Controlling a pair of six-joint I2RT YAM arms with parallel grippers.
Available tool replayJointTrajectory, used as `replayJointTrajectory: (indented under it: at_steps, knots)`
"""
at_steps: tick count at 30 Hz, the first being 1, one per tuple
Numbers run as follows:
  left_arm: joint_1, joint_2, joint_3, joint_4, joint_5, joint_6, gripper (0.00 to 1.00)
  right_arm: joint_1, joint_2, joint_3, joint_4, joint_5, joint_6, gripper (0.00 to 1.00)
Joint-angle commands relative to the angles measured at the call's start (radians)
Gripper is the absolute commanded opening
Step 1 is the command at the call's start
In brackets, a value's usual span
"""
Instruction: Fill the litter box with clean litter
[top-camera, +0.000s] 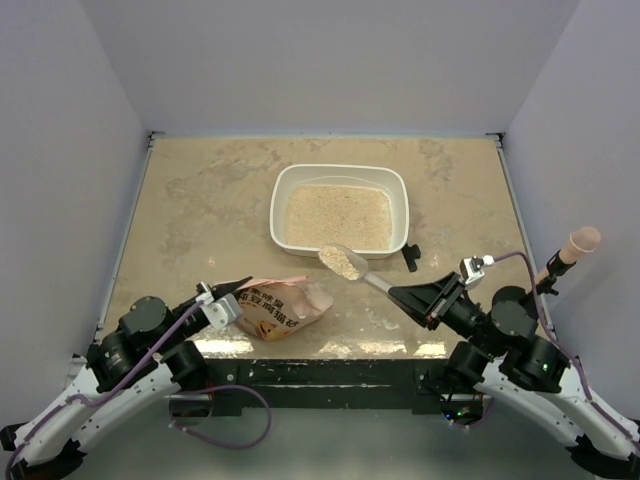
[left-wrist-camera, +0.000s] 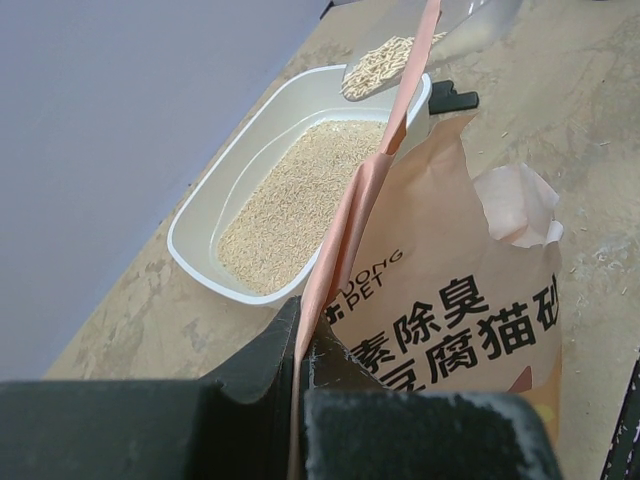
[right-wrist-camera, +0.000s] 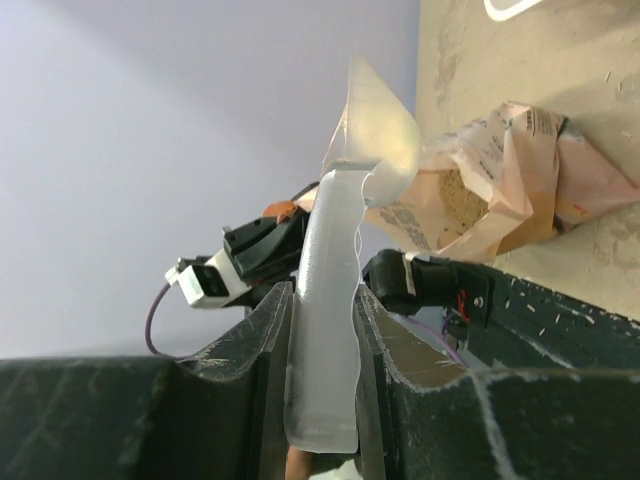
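Pale walls close in a mottled beige table (top-camera: 200, 200). From above, we see the white litter box (top-camera: 278, 215) well beyond both pairs of jaws, its floor covered by clean litter (top-camera: 338, 215). Our right gripper (top-camera: 402, 295) pinches the handle of a clear scoop (top-camera: 345, 262). The loaded bowl sits ahead and left of those jaws, just short of the box's near rim. Our left gripper (top-camera: 232, 292) is clamped on the top edge of the orange-pink bag (top-camera: 282, 310), which lies just right of its jaws.

To do this step well, we judge the bowl must travel level and clear the rim. It should tip only once it is above the litter, since an early tilt would spill onto the table. A small black clip (top-camera: 411, 256) lies beside the box's near right corner, between the right jaws and the box and close to the scoop's path. A pink-tipped stick (top-camera: 578, 241) stands well apart on the right.

From the left wrist, the jaws are pressed together on the bag's thin upright lip. The box lies ahead and left of them, with the scoop's bowl at its far end and the clip just beyond. Holding this lip steady keeps the bag out of the way.

From the right wrist, the jaws squeeze the translucent handle, and the bowl points away from them. Past it the bag's open mouth shows litter inside, and loose grains dot the table. Only a sliver of the box's rim shows in the top corner.
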Motion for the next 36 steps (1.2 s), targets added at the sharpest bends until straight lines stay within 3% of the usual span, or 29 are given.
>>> replayJointTrajectory:
  at_steps: [1, 12, 22, 30, 36]
  knots:
    - [-0.003, -0.019, 0.009, 0.12, 0.024, -0.014, 0.0, 0.012, 0.106, 0.087, 0.089, 0.124, -0.039, 0.0]
    - [-0.005, -0.042, 0.007, 0.117, 0.048, -0.006, 0.0, 0.012, 0.361, 0.132, 0.225, 0.293, -0.057, 0.0]
    - [-0.003, -0.061, 0.006, 0.111, 0.071, -0.001, 0.0, -0.017, 0.59, 0.178, 0.242, 0.44, -0.138, 0.0]
    - [-0.003, -0.059, 0.006, 0.106, 0.082, 0.005, 0.0, -0.288, 0.858, 0.254, 0.327, 0.13, -0.322, 0.0]
    - [-0.003, -0.062, 0.006, 0.104, 0.082, 0.006, 0.0, -0.381, 1.073, 0.406, 0.301, 0.055, -0.535, 0.0]
